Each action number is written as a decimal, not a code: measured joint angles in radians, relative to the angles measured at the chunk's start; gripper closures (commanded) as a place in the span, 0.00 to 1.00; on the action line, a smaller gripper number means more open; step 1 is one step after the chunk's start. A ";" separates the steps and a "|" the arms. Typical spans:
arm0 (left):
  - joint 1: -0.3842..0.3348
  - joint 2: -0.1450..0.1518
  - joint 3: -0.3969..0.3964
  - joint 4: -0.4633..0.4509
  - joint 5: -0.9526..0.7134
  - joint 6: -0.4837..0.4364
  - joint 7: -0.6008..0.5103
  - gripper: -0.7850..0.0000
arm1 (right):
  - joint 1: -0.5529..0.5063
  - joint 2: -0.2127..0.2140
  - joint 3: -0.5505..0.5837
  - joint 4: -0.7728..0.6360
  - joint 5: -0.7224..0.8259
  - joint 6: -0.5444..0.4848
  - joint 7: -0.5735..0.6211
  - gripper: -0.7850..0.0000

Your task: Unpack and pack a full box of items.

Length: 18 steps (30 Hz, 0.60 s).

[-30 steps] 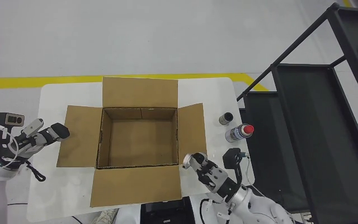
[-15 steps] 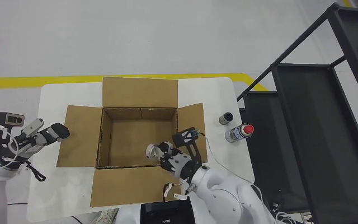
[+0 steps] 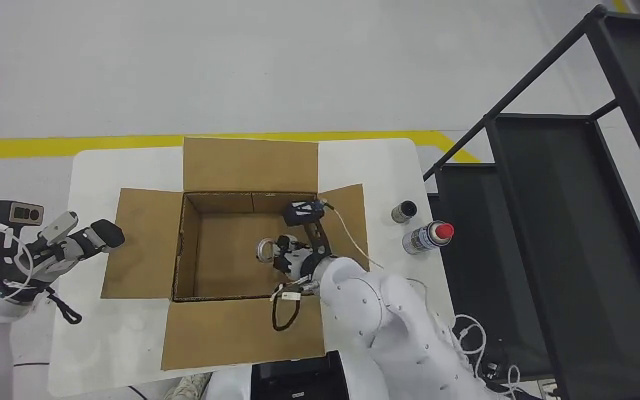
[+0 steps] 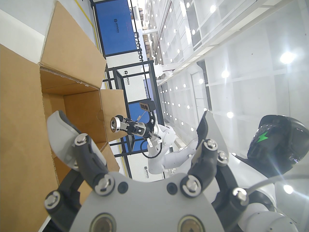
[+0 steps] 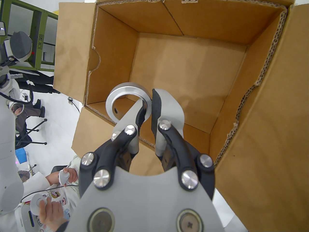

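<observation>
While the left gripper point(image 3: 85, 238) hangs at the left edge of the white surface point(image 3: 110, 170), fingers spread wide and empty, the cardboard box point(image 3: 250, 165) sits mid-surface with all four flaps folded out and its floor bare. Over the box's right half, the right gripper point(image 5: 147, 102) pinches the rim of a metal ring point(image 5: 115, 97), a thick, shiny silver band with a hollow centre. Farther right, a small dark canister point(image 3: 403, 211) and a red-capped spray can point(image 3: 428, 237) stand upright, near each other. With nothing lying in the box, unpacking looks done or nearly so; packing both cans appears to remain.
</observation>
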<state>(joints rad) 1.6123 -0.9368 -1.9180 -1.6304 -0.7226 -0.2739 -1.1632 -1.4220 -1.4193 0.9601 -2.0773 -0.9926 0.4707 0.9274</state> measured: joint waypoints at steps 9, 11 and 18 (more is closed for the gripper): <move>0.000 0.000 0.000 0.000 0.000 0.000 0.000 0.00 | 0.000 0.000 0.000 0.000 0.000 0.000 0.000 1.00; 0.000 0.000 0.000 0.000 0.000 0.000 0.000 0.00 | 0.000 0.000 0.000 0.000 0.000 0.000 0.000 1.00; 0.000 0.000 0.000 0.000 0.000 0.000 0.000 0.00 | 0.001 0.000 -0.004 0.011 0.002 -0.007 -0.008 1.00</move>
<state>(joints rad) 1.6123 -0.9368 -1.9180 -1.6304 -0.7226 -0.2739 -1.1632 -1.4215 -1.4197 0.9558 -2.0663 -0.9909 0.4640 0.9189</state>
